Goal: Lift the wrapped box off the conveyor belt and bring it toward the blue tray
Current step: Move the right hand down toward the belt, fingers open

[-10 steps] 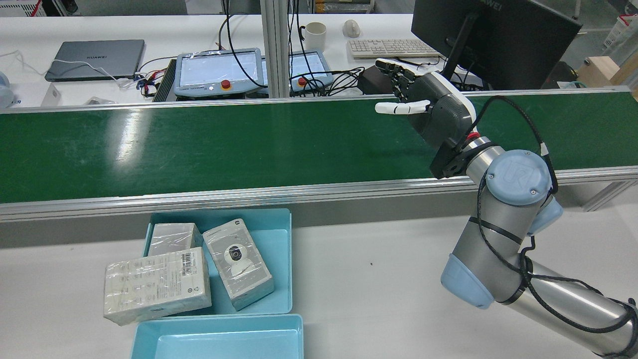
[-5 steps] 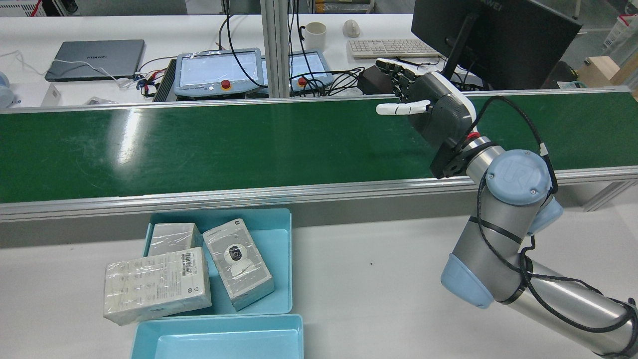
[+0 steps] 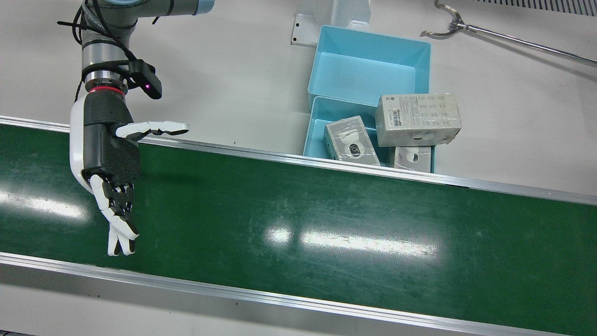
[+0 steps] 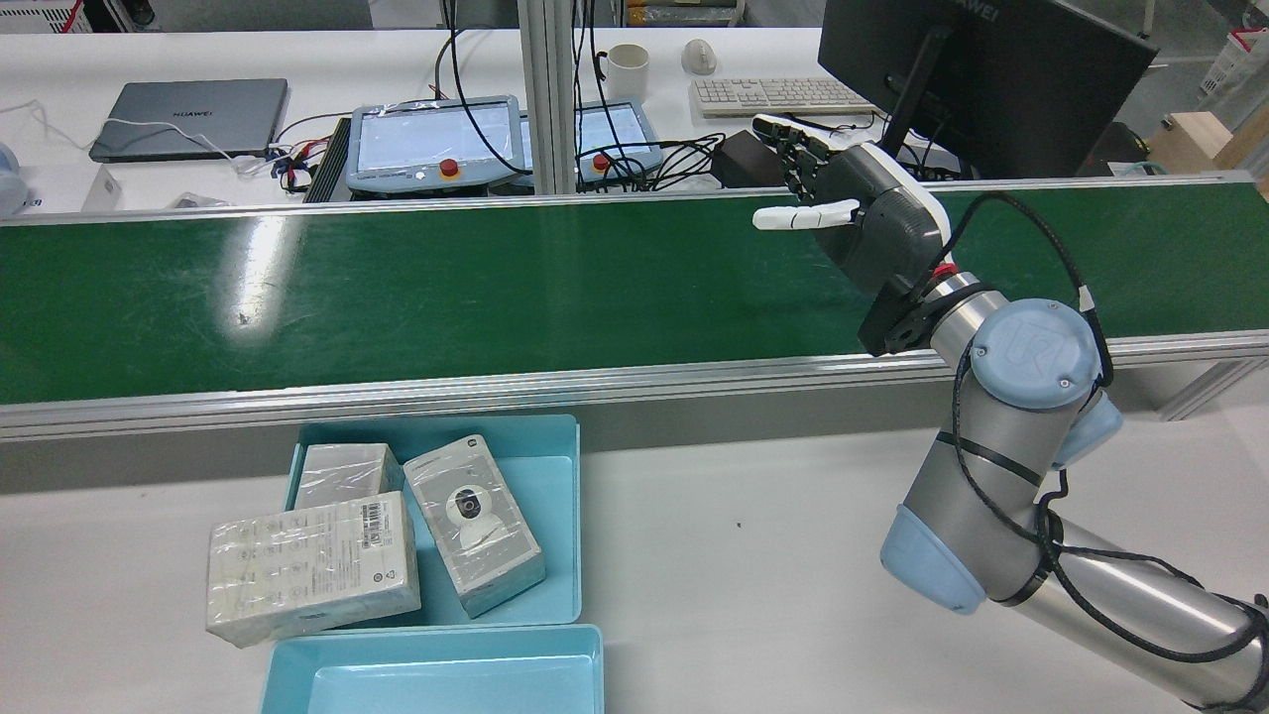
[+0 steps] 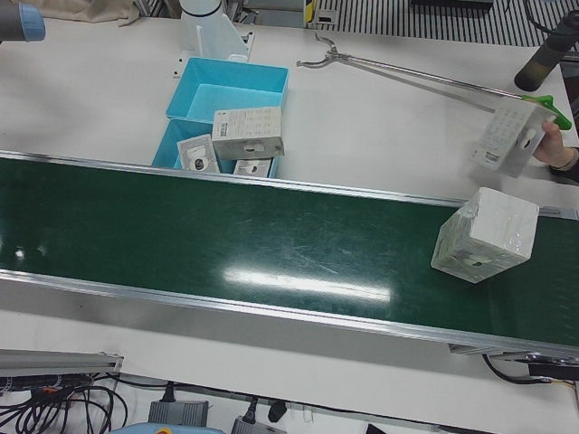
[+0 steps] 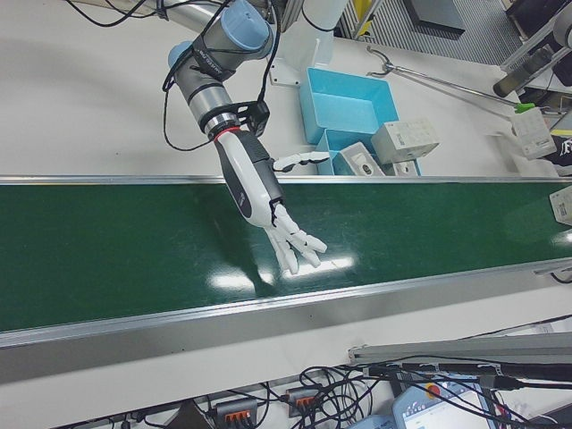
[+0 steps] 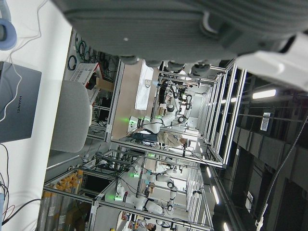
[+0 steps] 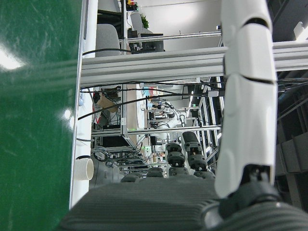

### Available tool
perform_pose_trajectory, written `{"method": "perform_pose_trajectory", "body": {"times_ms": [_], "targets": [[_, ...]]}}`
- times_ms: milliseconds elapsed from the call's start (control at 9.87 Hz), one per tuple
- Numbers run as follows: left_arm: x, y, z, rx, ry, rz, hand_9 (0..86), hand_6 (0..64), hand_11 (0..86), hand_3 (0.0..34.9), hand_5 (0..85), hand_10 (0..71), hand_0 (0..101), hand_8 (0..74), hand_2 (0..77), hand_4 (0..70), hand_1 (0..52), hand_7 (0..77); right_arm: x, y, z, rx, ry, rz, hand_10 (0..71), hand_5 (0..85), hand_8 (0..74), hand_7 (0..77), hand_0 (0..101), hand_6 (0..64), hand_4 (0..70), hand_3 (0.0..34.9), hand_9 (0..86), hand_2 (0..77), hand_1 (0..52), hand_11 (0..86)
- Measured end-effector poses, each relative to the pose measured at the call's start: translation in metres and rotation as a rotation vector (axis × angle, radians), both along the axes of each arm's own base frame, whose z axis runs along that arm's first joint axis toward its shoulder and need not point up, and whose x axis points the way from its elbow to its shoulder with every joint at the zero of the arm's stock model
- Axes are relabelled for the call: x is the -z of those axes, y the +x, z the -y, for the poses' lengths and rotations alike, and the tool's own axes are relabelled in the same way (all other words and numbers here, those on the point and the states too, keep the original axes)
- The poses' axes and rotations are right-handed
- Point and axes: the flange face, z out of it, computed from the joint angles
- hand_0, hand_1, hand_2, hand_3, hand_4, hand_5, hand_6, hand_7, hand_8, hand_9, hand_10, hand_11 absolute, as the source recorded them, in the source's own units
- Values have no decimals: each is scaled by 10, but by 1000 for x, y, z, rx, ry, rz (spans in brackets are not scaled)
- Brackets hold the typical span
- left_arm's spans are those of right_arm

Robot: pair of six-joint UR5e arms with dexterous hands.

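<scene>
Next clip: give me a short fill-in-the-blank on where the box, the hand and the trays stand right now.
1. The wrapped box lies on the ____ conveyor belt.
2. The right hand over the belt is ____, holding nothing.
3. The nearer blue tray holds ____ boxes; the other tray holds none.

Missing words: green; open; three

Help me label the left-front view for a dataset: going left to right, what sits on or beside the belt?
Blue trays with small wrapped boxes → long grabber tool → large wrapped box on the conveyor belt → a person's hand holding another box.
</scene>
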Motion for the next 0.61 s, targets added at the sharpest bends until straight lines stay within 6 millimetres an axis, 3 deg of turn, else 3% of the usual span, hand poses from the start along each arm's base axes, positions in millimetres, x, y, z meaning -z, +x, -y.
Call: {"method": "perform_pose_trajectory", "body": {"times_ms": [203,608], "targets": [[0,0,0,0,0,0,0,5,5,0,11,5,0,5,11,0,0,5,-1,-3,-2,4,0,-8,0,169,11,16,472,22,87,0,33,114,136,11],[0,0,0,0,0,0,0,5,5,0,11,5,0,5,5,0,0,5,-3,-10,-2,10,-1,-24,0,169,5,22,472,22,98,0,33,109,142,11]]}}
